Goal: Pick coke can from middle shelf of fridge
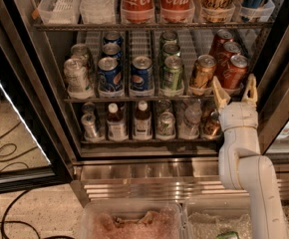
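Three deep, red row at right end of middle shelf point(134, 99); front coke can point(232, 69) at rail, close beside gold-orange can point(202, 73). Gripper point(234, 82) just before it at rail height, claw spread wide, tips flanking can, set for straddle. Tight room: fridge point(149, 178) door frame near on right, gold-orange can on left, upper rack point(149, 26) overhead. Straight push in likely needed.

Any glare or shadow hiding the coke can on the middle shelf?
Camera view: no, the front coke can is evenly lit, with the open gripper just below it at the middle shelf rail; glare shows on the slatted steel base.
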Robot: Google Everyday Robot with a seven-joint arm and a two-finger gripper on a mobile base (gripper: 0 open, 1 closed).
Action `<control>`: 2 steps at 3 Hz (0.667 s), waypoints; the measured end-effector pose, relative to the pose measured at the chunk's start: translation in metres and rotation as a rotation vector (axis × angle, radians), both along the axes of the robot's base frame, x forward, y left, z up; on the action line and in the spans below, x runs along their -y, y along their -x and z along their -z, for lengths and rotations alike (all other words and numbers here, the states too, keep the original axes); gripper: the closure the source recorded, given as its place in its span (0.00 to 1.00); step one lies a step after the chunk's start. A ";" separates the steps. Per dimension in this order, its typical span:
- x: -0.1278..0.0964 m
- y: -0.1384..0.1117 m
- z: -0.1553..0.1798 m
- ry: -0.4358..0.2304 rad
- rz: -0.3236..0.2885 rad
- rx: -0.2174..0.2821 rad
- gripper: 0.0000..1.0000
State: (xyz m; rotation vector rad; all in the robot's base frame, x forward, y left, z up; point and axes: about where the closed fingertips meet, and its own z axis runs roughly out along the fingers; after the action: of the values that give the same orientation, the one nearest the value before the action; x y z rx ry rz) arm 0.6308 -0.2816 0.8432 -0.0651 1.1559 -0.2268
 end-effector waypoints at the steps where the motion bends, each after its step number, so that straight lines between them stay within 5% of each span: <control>1: -0.002 -0.005 0.001 0.002 0.000 0.004 0.41; 2: -0.016 -0.026 0.006 0.011 -0.022 0.006 0.40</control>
State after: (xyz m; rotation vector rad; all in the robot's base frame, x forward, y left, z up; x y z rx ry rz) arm 0.6572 -0.2654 0.8372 -0.0866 1.1479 -0.2142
